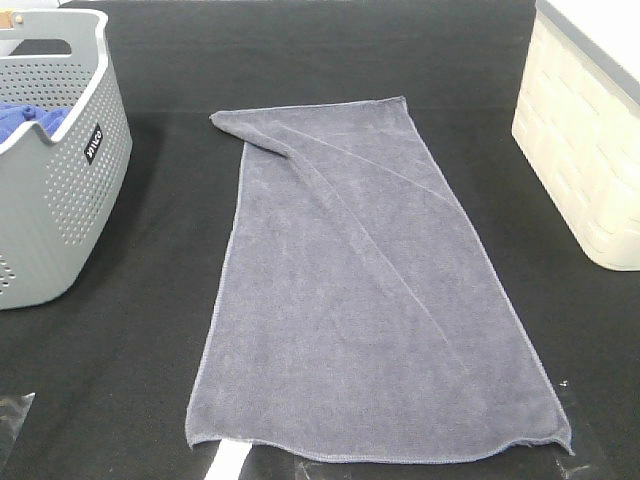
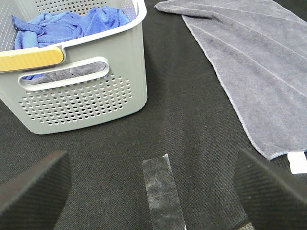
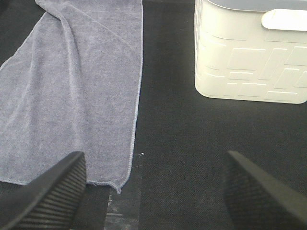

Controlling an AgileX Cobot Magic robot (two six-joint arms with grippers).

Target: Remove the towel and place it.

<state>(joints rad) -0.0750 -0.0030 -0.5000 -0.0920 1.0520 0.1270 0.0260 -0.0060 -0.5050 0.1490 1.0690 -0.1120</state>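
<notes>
The grey-lavender towel (image 1: 360, 290) lies spread flat and lengthwise on the black table in the middle of the high view, with its far left corner folded over. It also shows in the left wrist view (image 2: 254, 67) and in the right wrist view (image 3: 76, 91). Neither arm shows in the high view. My left gripper (image 2: 153, 201) is open and empty, well above the table beside the towel's near left corner. My right gripper (image 3: 153, 191) is open and empty, over bare table beside the towel's near right corner.
A grey perforated basket (image 1: 60, 200) with a yellow handle (image 2: 31, 58) stands at the left and holds a bright blue cloth (image 2: 72, 24). A cream bin (image 1: 585, 140) stands at the right. Clear tape strips (image 2: 163, 196) lie on the table near the front edge.
</notes>
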